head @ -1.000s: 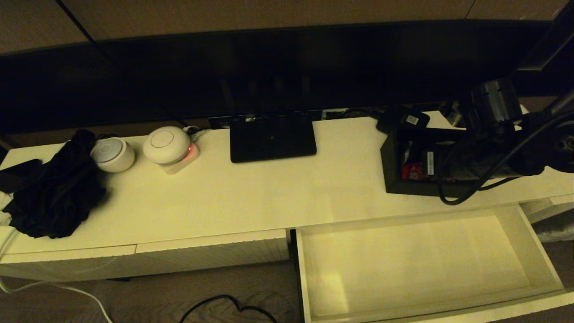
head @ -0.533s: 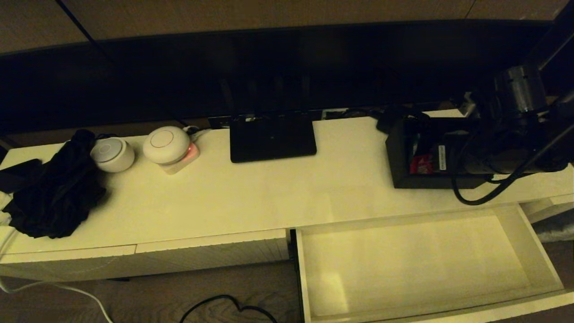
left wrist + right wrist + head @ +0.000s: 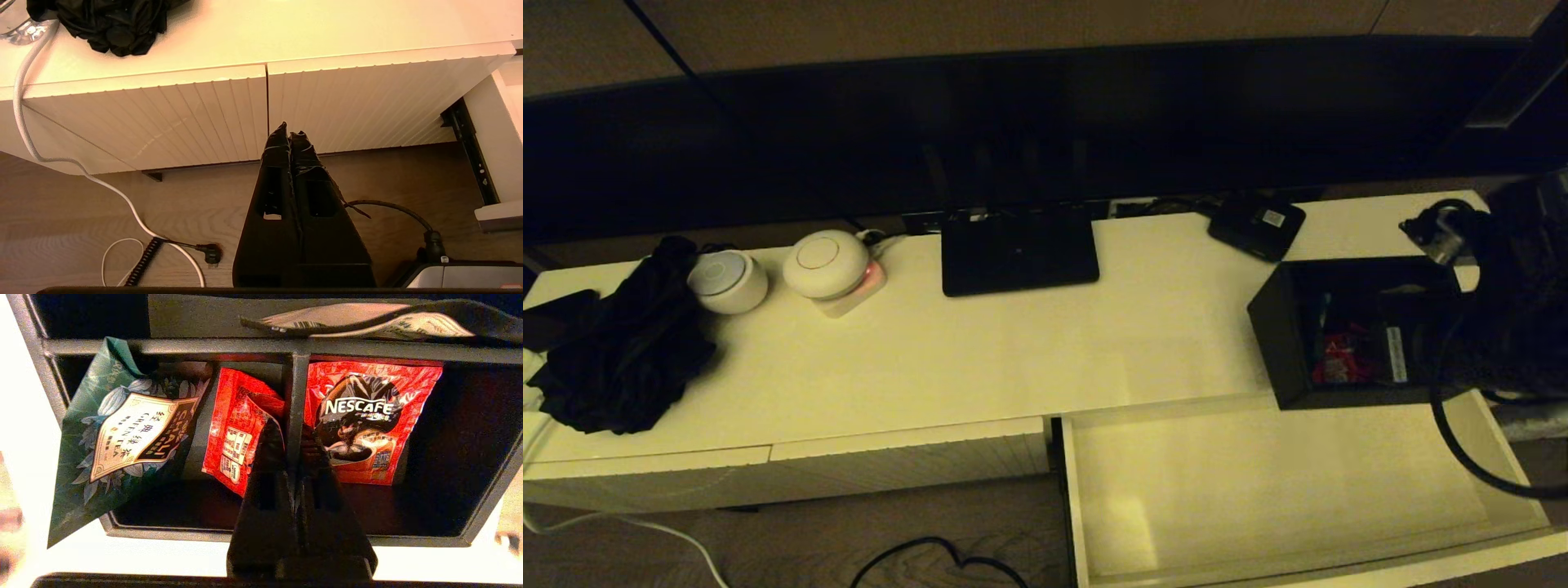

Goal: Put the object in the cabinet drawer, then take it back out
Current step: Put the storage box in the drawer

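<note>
Whereas half a second ago it sat back on the cabinet top, we now list the black box (image 3: 1352, 331) overhanging the open drawer (image 3: 1282, 490). Our right gripper (image 3: 291, 435) is clenched on its inner divider; insertion is near. Left gripper (image 3: 289, 134): closed, empty, parked low before the shut drawer fronts.

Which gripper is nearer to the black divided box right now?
Right. The right gripper is inside the black box, fingers shut on an inner divider. The left gripper hangs far off, low before the closed drawer fronts, fingers shut.

Home or hotel room — router (image 3: 1019, 251), TV cabinet (image 3: 931, 359), tea packets (image 3: 126, 437).
</note>
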{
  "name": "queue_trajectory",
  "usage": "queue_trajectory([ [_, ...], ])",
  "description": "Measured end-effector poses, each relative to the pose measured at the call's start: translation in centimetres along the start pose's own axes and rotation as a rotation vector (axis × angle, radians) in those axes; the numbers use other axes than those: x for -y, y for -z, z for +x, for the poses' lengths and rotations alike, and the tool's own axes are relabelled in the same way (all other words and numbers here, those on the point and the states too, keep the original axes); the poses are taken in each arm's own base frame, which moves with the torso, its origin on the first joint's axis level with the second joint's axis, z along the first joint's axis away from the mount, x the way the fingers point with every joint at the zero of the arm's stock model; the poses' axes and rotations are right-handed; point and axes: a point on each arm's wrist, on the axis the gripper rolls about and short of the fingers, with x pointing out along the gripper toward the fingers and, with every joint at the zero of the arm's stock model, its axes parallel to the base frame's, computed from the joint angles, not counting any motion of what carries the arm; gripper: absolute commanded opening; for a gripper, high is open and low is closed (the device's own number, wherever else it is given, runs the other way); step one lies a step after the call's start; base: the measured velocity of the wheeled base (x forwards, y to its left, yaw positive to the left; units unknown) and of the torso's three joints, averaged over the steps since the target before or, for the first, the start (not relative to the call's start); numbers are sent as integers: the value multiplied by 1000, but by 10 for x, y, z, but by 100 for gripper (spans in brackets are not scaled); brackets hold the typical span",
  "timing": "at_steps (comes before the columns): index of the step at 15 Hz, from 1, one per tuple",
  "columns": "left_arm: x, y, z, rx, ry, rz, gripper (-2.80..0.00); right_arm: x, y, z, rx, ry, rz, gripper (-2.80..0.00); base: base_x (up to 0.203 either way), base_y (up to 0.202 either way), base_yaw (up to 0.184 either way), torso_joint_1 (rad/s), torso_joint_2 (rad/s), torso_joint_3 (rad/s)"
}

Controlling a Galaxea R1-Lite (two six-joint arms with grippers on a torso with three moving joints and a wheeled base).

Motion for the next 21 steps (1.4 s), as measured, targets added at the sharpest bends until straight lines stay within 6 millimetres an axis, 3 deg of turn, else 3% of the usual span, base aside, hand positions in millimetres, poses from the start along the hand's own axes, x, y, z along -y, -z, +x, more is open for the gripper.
queue_trajectory([
  [4, 0, 0, 0, 0, 1, 0, -280, -1, 50, -31, -69, -62, -72, -280, 0, 0, 0, 0, 0, 0],
  [8, 0, 0, 0, 0, 0, 0, -280, 7, 85, -40, -122, -70, -79, -280, 0, 0, 0, 0, 0, 0],
  [14, 0, 0, 0, 0, 0, 0, -280, 7, 107, -20, -167, -53, -66, -280, 0, 0, 0, 0, 0, 0],
  [21, 0, 0, 0, 0, 1, 0, -280, -6, 114, 20, -202, -27, 13, -280, 0, 0, 0, 0, 0, 0],
])
